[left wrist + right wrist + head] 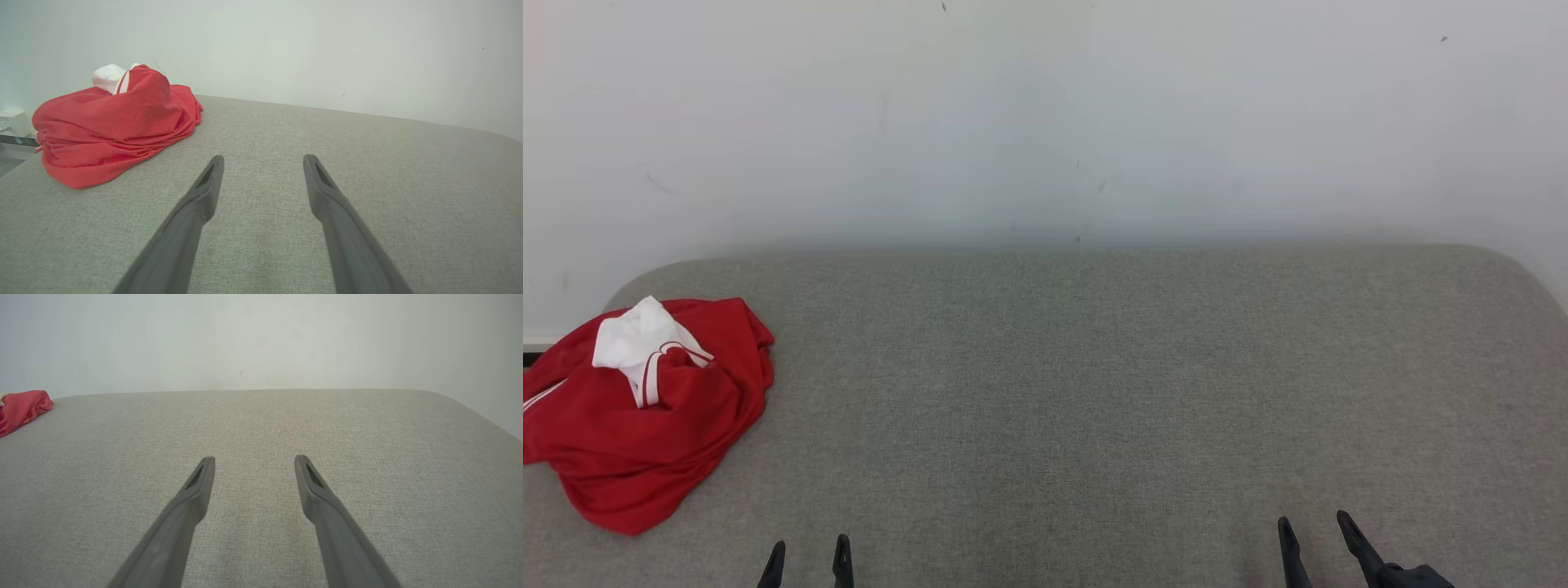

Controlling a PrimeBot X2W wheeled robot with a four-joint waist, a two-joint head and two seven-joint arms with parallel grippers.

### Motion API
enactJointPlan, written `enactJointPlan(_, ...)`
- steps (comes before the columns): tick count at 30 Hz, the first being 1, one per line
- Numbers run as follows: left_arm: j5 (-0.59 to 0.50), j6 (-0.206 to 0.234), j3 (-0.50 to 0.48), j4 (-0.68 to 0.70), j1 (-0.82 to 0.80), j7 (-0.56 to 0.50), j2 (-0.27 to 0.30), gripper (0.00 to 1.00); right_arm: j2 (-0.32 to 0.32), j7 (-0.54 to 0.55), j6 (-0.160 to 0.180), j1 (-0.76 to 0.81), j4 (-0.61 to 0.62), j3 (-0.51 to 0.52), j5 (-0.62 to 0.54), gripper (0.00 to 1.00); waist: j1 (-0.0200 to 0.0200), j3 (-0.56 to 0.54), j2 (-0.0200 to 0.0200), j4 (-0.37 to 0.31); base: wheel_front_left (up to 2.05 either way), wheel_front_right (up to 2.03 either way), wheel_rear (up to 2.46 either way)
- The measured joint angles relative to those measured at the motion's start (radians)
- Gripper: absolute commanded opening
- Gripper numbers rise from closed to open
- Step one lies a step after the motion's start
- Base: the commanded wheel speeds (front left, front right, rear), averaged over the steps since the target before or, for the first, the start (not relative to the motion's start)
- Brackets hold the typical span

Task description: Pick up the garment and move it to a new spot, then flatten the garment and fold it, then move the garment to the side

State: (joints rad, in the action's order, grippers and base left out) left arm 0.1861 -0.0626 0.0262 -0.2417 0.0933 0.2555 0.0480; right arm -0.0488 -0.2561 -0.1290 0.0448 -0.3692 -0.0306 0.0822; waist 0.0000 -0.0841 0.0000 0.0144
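Soft red knit garment, crumpled into a rounded, creased heap, white collar with red-striped trim on top. Lying at nine o'clock on a coarse grey woven surface with rounded corners, by its far left corner. Plain white wall at twelve; small white box just past the heap. Collar toward twelve; long axis untellable in such a bunch. Left gripper at seven, right gripper at five, both spread wide, holding nothing, well apart from the cloth.
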Motion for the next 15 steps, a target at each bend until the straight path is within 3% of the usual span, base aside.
enactJointPlan(15,0.025,-0.009,-0.004,-0.012,-0.001,0.007,0.0,1.0,0.0,-0.008,0.0,0.006,-0.001,-0.002,-0.029,1.0,-0.0001,-0.005,0.0,-0.002,0.0,0.0,0.0)
